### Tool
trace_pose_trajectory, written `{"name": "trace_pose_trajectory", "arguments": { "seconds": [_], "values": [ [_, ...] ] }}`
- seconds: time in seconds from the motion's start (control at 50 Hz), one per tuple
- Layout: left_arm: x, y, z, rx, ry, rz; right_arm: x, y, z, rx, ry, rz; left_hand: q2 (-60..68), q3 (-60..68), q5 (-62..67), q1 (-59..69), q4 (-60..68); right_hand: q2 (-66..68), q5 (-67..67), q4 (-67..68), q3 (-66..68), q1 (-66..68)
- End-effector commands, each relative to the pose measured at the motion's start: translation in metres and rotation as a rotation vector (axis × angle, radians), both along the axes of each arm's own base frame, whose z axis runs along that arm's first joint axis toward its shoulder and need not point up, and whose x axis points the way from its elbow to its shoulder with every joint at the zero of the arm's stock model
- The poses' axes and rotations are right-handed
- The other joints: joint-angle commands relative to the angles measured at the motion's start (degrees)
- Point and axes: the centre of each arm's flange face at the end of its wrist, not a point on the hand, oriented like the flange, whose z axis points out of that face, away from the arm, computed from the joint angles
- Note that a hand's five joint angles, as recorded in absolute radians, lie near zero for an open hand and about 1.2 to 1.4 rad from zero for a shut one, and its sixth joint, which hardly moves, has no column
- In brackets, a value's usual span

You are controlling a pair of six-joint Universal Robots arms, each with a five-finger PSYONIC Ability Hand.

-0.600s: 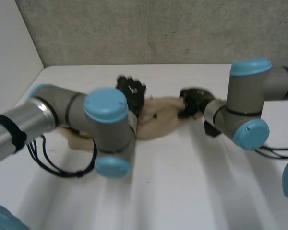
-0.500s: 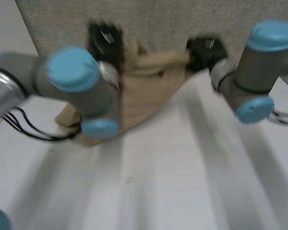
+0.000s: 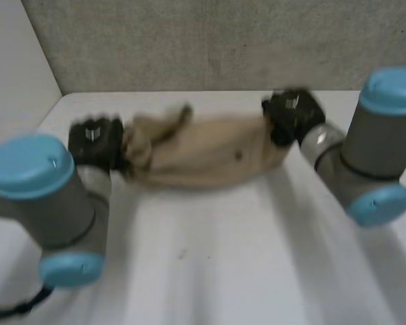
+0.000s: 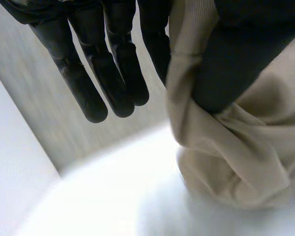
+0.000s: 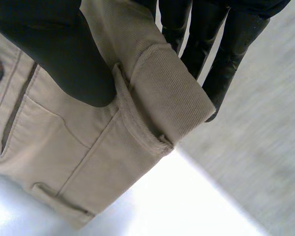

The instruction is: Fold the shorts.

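The shorts point(image 3: 210, 159) are matt, finely ribbed beige cloth; the bench point(image 3: 210, 271) is smooth white, the wall point(image 3: 210, 40) rough grey.

Likely lab: white table point(image 3: 216, 271), plain grey backdrop wall point(image 3: 210, 40).

You have nothing to read here. No lettering, label, brand or number can be made out on the shorts point(image 3: 203, 159) or the surface point(image 3: 223, 257). The pale marks on the left hand point(image 3: 95, 142) and right hand point(image 3: 292, 115) are too blurred to read.
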Motion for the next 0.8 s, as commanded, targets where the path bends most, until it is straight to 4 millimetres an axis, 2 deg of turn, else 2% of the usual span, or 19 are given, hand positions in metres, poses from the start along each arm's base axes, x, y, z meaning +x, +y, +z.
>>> {"name": "trace_pose_trajectory", "arguments": {
  "seconds": [0.02,0.06,0.1,0.12,0.18,0.32,0.4,0.42,0.5,0.54,0.68,0.7,0.8],
  "values": [
    [0.022,0.035,-0.041,0.206,-0.029,0.015,-0.013,0.041,-0.062,0.162,0.160,0.103,-14.41,-14.50,-14.33,-12.94,-14.41,12.67,14.05,12.04,12.82,24.10],
    [0.024,0.039,-0.030,0.181,-0.014,0.016,-0.016,0.052,-0.071,0.192,0.178,0.119,-23.64,-23.73,-23.56,-22.16,-23.64,12.67,14.05,12.04,12.82,24.10],
    [0.026,0.041,-0.021,0.158,-0.002,0.016,-0.018,0.057,-0.071,0.194,0.180,0.123,-29.37,-29.46,-29.29,-27.90,-29.37,12.67,14.05,12.04,12.82,24.10],
    [0.027,0.041,-0.011,0.129,0.012,0.017,-0.020,0.060,-0.069,0.193,0.179,0.121,-33.39,-33.48,-33.31,-31.92,-33.39,12.67,14.05,12.04,12.82,24.10],
    [0.027,0.041,0.006,0.080,0.033,0.014,-0.023,0.067,-0.067,0.186,0.170,0.122,-37.45,-37.54,-37.37,-35.98,-37.45,12.67,14.05,12.04,12.82,24.10],
    [0.024,0.046,0.041,-0.022,0.071,-0.014,-0.026,0.079,-0.061,0.149,0.160,0.128,-39.15,-39.24,-39.07,-37.68,-39.15,12.67,14.05,12.04,12.82,24.10],
    [0.007,0.057,0.050,-0.044,0.085,-0.082,-0.027,0.087,-0.056,0.135,0.159,0.136,-38.98,-39.08,-38.90,-37.51,-38.98,12.67,14.05,12.04,12.82,24.10],
    [0.002,0.060,0.050,-0.045,0.087,-0.102,-0.027,0.088,-0.055,0.129,0.157,0.137,-38.98,-39.08,-38.90,-37.51,-38.98,12.67,14.05,12.04,12.82,24.10],
    [-0.036,0.076,0.032,-0.007,0.061,-0.218,-0.028,0.093,-0.049,0.096,0.147,0.139,-38.82,-38.91,-38.74,-37.34,-38.82,12.67,14.05,12.04,12.82,24.10],
    [-0.048,0.077,0.027,-0.001,0.047,-0.246,-0.029,0.095,-0.049,0.091,0.146,0.139,-38.82,-38.91,-38.74,-37.34,-38.82,12.67,14.05,12.04,12.82,24.10],
    [-0.084,0.058,0.015,-0.021,0.023,-0.278,-0.028,0.106,-0.043,0.061,0.141,0.153,-37.81,-37.90,-37.73,-36.33,-37.81,12.67,14.05,12.04,12.82,24.10],
    [-0.095,0.055,0.013,-0.031,0.027,-0.290,-0.027,0.109,-0.041,0.044,0.146,0.163,-37.31,-37.40,-37.23,-35.83,-37.31,12.67,14.05,12.04,12.82,24.10],
    [-0.116,0.042,0.007,-0.036,0.029,-0.300,-0.026,0.118,-0.044,-0.001,0.187,0.184,-34.95,-35.05,-34.87,-33.48,-34.95,12.67,14.05,12.04,12.82,24.10]
  ]
}}
